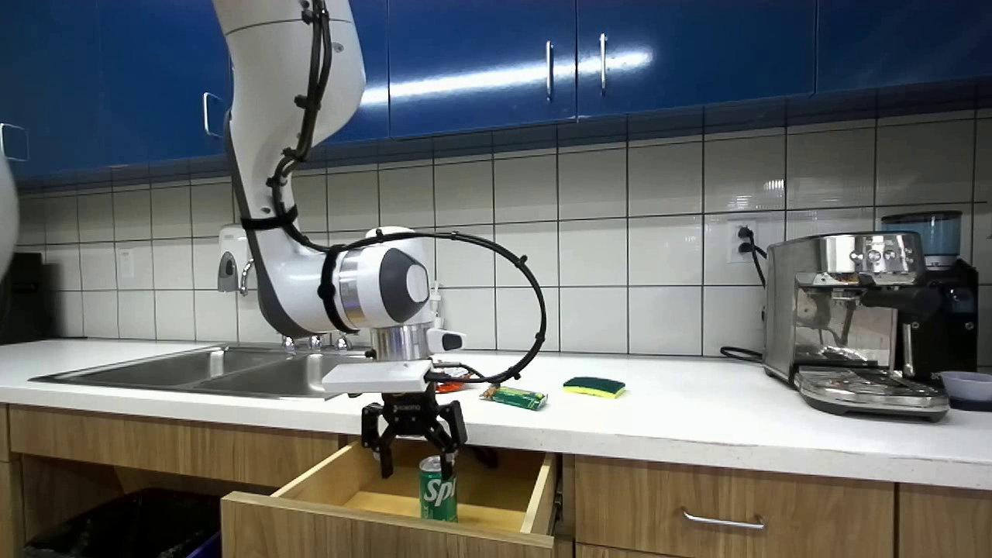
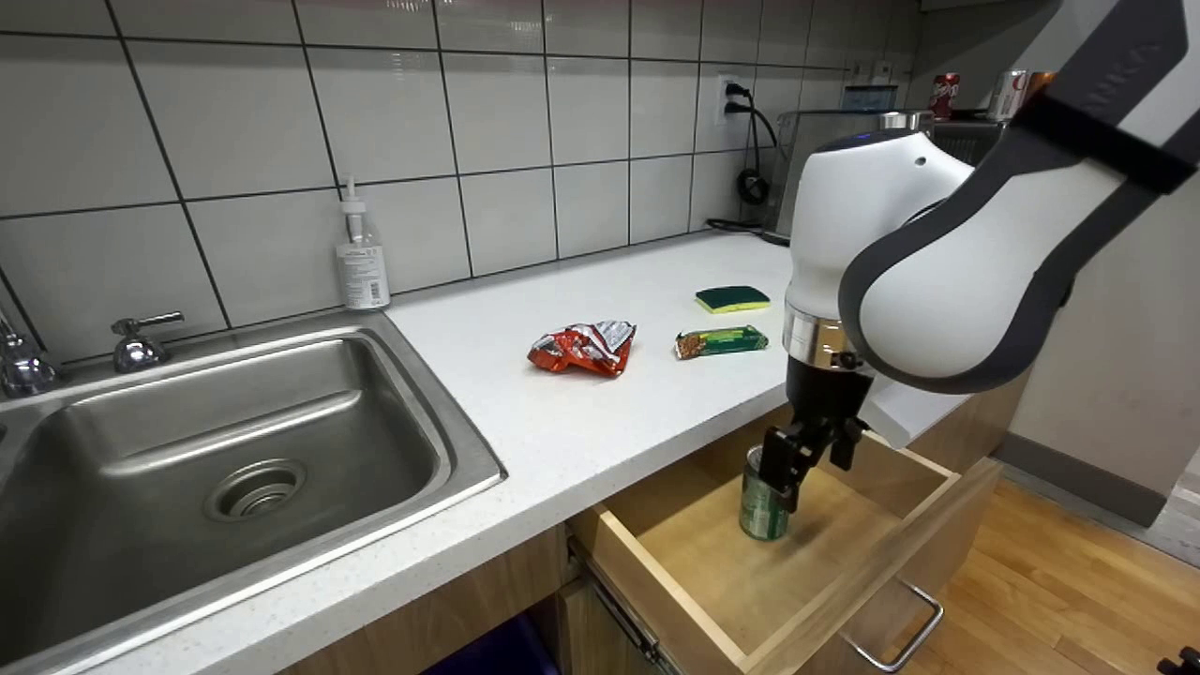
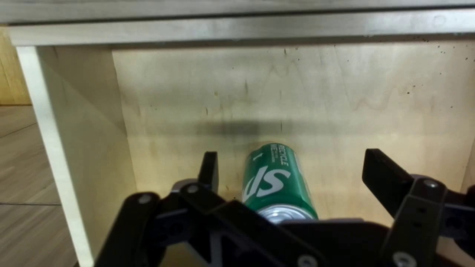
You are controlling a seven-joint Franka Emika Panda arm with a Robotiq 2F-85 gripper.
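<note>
In an exterior view, an open wooden drawer (image 1: 333,535) jutted out beneath the front edge of a white worktop (image 1: 697,411). A green soda can (image 1: 439,492), lettered "Sp", stood upright inside it, between the side edges, its base hidden by the drawer's front edge. Over the drawer, the black gripper (image 1: 417,467) pointed down with its fingers (image 1: 387,463) spread wide and nothing held; from there, a fingertip overlapped the can's top. A black bin liner (image 1: 132,527) showed under the worktop, its contents too dark to make out.

In an exterior view, the can stood on the drawer's floor, partly covered by a finger, so contact could not be ruled out. On the worktop, between its back and front edges, lay a crumpled red wrapper (image 2: 583,349), a wrapped bar (image 2: 722,341) and a sponge (image 2: 733,299); whether the wrapper held anything was unclear.

In the wrist view, the can's metal lid and printed side showed between the widely parted fingers, with gaps visible. Its thin wall would probably be smooth and slippery: stiff and fairly heavy if full, light and easily dented if drained; which could not be told. The straight middle of the body, below the tapered shoulder, seemed the best place to take hold, from opposite sides.
</note>
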